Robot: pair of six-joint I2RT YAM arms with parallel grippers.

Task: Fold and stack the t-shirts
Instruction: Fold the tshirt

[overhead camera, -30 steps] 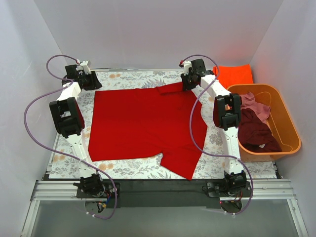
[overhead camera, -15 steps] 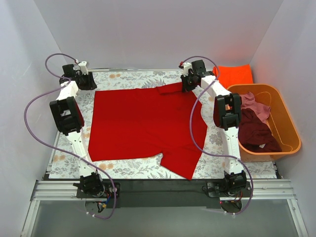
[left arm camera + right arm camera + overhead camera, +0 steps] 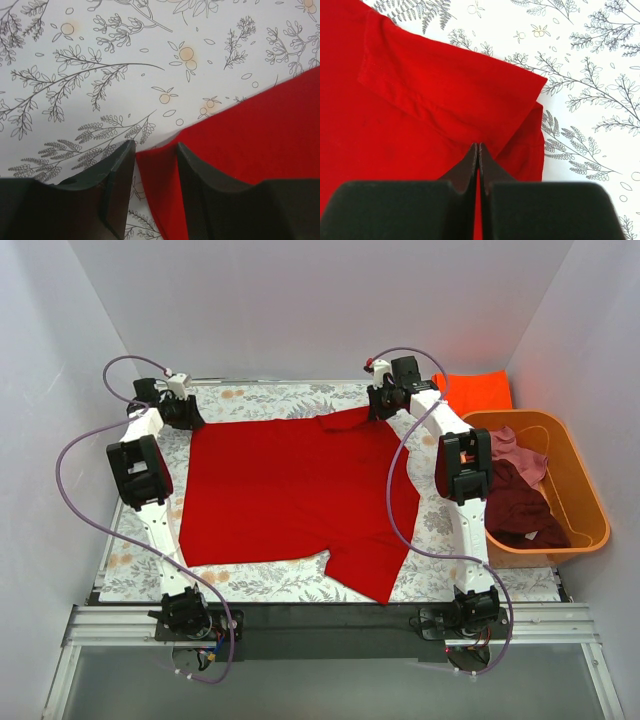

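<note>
A bright red t-shirt [image 3: 290,490] lies spread flat on the floral table cover, with a sleeve folded over at its far right corner. My left gripper [image 3: 184,412] is open at the shirt's far left corner. In the left wrist view the red corner [image 3: 160,170] lies between the two fingers of the left gripper [image 3: 155,152]. My right gripper [image 3: 381,410] is shut on the folded sleeve cloth [image 3: 450,90], jaws pinched together in the right wrist view [image 3: 478,150]. An orange-red shirt [image 3: 476,391] lies folded at the back right.
An orange plastic tub [image 3: 592,508] stands at the right edge, holding a maroon shirt [image 3: 515,505] and a dusty pink shirt [image 3: 512,446]. White walls close in the table on the back and both sides. The floral cover [image 3: 260,580] shows around the shirt.
My left gripper has moved down, onto the shirt's far left corner. The right gripper and the shirt have hardly moved.
</note>
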